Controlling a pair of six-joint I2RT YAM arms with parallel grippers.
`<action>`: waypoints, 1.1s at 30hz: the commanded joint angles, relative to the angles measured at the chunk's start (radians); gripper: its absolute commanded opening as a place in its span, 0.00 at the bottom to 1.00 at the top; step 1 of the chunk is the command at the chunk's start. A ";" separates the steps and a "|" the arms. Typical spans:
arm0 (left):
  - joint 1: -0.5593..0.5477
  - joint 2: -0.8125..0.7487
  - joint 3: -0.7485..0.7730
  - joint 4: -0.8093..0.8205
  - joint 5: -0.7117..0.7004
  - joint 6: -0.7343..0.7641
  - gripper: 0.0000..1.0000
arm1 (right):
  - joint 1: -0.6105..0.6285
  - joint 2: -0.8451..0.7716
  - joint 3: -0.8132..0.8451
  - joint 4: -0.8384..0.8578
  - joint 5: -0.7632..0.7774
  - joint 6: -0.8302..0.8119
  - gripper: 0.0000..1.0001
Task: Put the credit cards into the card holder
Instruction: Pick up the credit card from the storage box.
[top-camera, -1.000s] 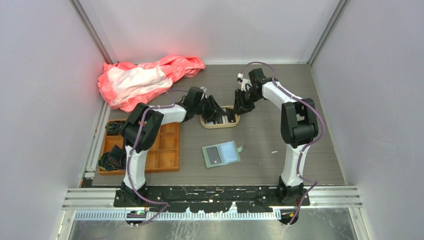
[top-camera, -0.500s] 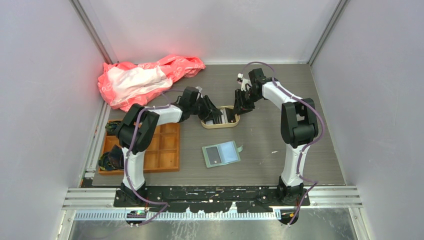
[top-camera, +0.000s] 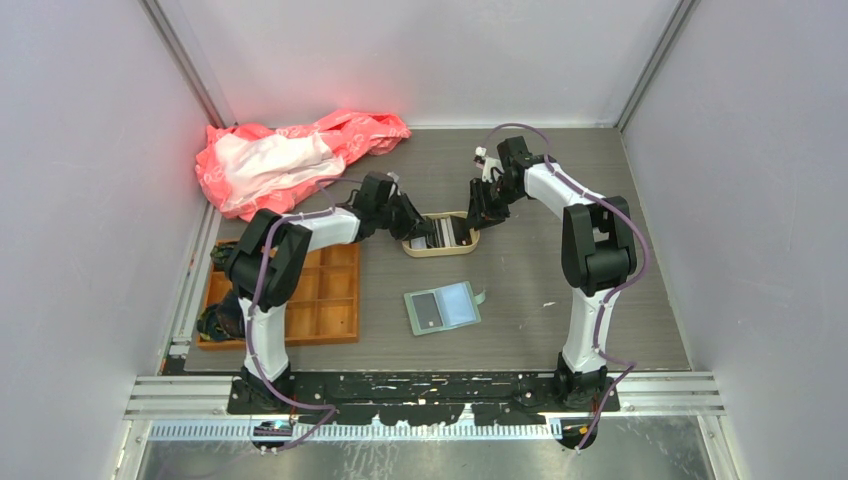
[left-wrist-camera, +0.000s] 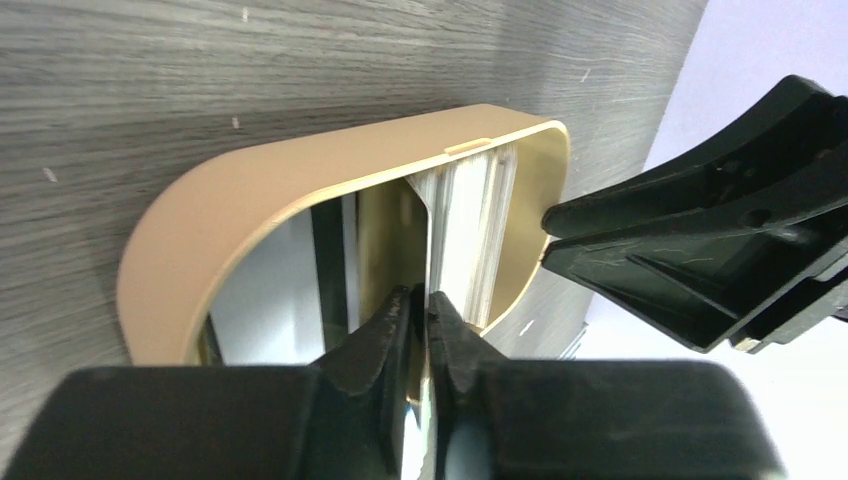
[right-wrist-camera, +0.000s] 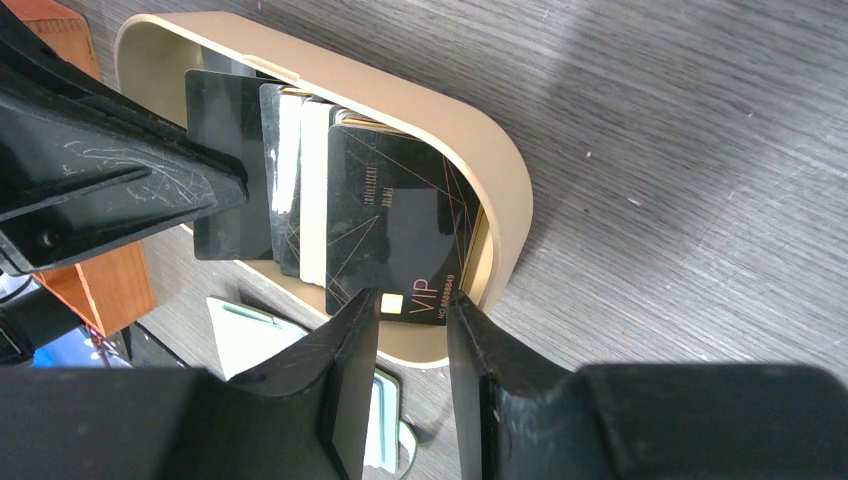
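Note:
The credit cards (top-camera: 447, 232) stand on edge in a beige round-cornered tray (top-camera: 440, 252). In the left wrist view my left gripper (left-wrist-camera: 420, 295) reaches into the tray (left-wrist-camera: 250, 200) and is pinched shut on the thin edge of one black card (left-wrist-camera: 428, 240), beside a white stack (left-wrist-camera: 475, 240). My right gripper (right-wrist-camera: 413, 298) is open at the tray's other end (right-wrist-camera: 500, 170), its fingers just over a black VIP card (right-wrist-camera: 400, 225). The card holder (top-camera: 442, 307) lies open and flat nearer the arms, with one dark and one pale pocket; neither gripper touches it.
An orange compartment tray (top-camera: 325, 295) sits at the left with dark objects (top-camera: 225, 320) beside it. A pink and white bag (top-camera: 290, 155) lies at the back left. Grey walls close in the table on three sides.
My left arm has drawn back a little to the left, its gripper now at the tray's left end. The right arm, the tray and the card holder have not moved.

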 joint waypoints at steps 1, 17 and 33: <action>0.006 -0.051 -0.002 -0.001 0.000 0.025 0.08 | 0.004 -0.031 0.028 0.006 -0.017 -0.013 0.37; 0.007 -0.226 0.000 -0.149 -0.090 0.201 0.00 | -0.020 -0.112 0.076 -0.079 -0.041 -0.139 0.66; -0.067 -0.604 -0.401 0.526 0.149 0.227 0.00 | -0.028 -0.498 -0.166 0.000 -0.647 -0.290 0.99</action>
